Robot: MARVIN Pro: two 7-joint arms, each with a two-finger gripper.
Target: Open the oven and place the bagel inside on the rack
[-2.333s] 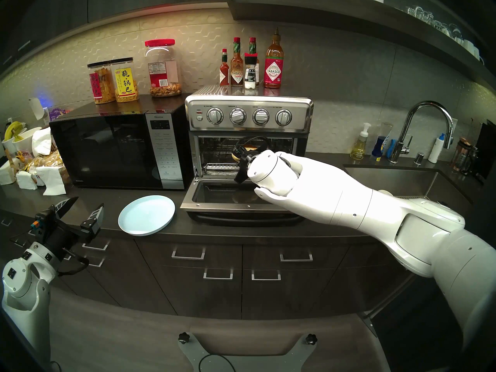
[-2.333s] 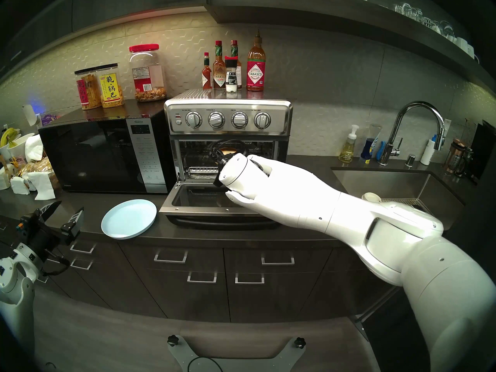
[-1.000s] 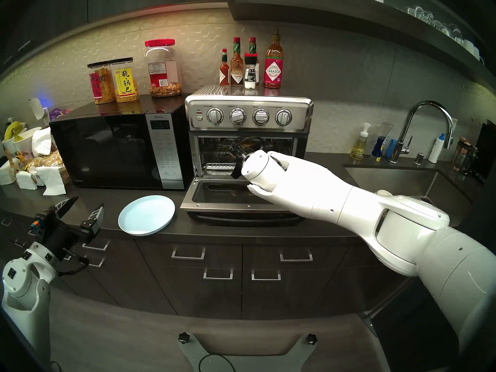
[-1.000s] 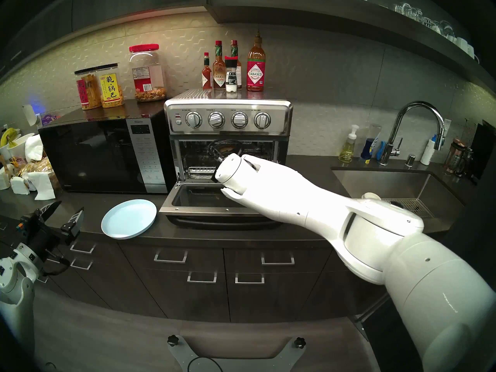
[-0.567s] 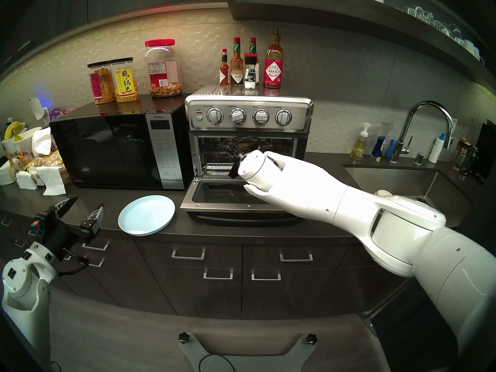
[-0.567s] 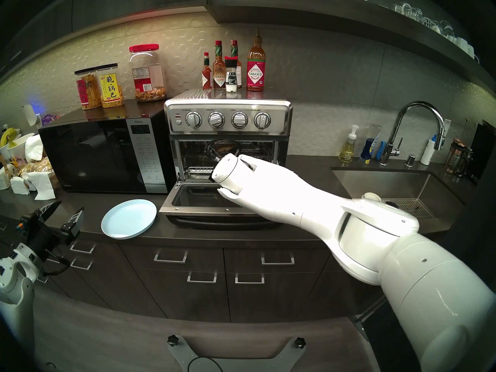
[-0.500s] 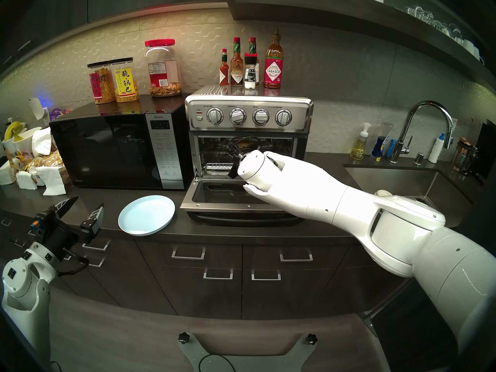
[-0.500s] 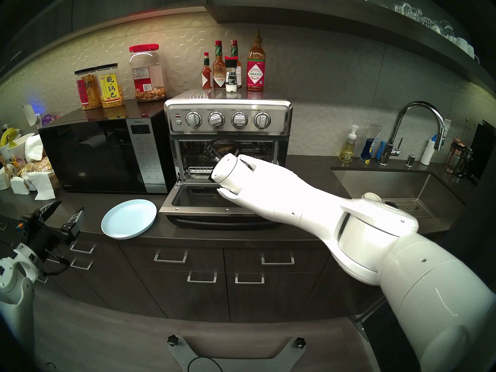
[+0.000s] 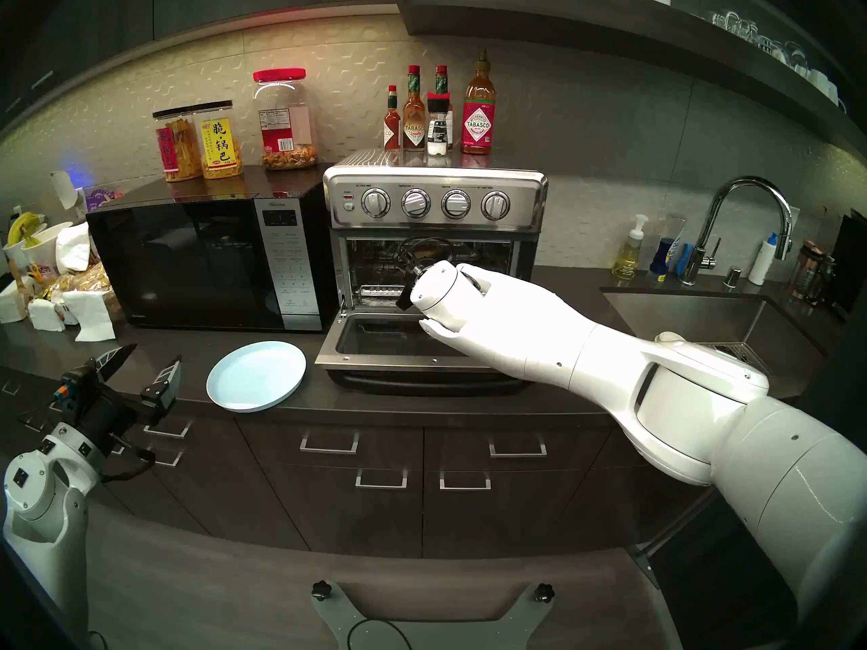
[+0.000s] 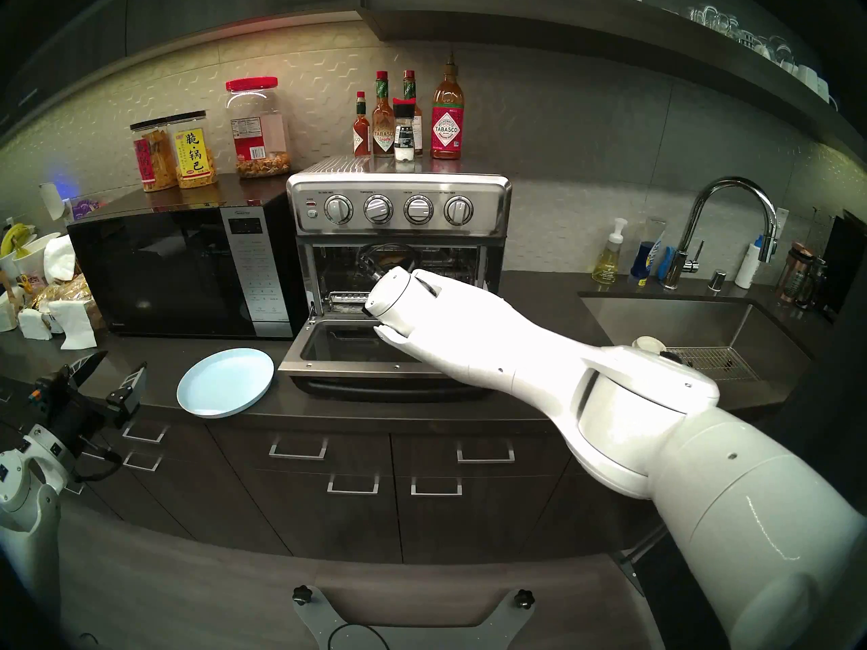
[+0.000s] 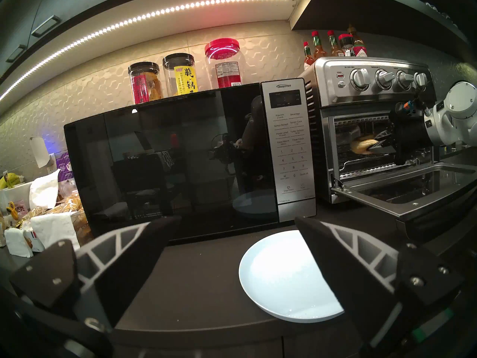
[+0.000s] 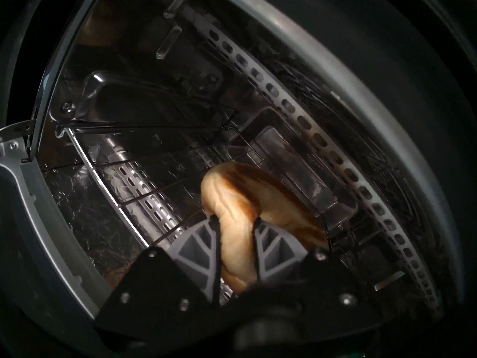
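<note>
The stainless oven [image 9: 436,199] stands with its glass door [image 9: 375,356] dropped flat. My right arm reaches into the cavity. There my right gripper [image 12: 236,219] is shut on the edge of the golden-tan bagel [image 12: 232,194], which is tilted just over the wire rack [image 12: 124,202]. I cannot tell whether it touches the rack. The left wrist view shows the bagel [image 11: 361,145] between the right gripper's fingers [image 11: 376,149], above the rack's bars. My left gripper [image 9: 140,363] hangs open and empty over the counter's front edge, left of the plate.
A black microwave [image 9: 206,264] stands against the oven's left side, with snack jars [image 9: 220,140] on top. A pale blue plate [image 9: 255,377] lies in front. Sauce bottles [image 9: 478,114] stand on the oven. A foil-lined tray [image 12: 85,207] sits under the rack. A sink [image 9: 694,316] is at the right.
My right arm has slid left and deeper into the oven, carrying the bagel further in over the rack. The left arm has not moved.
</note>
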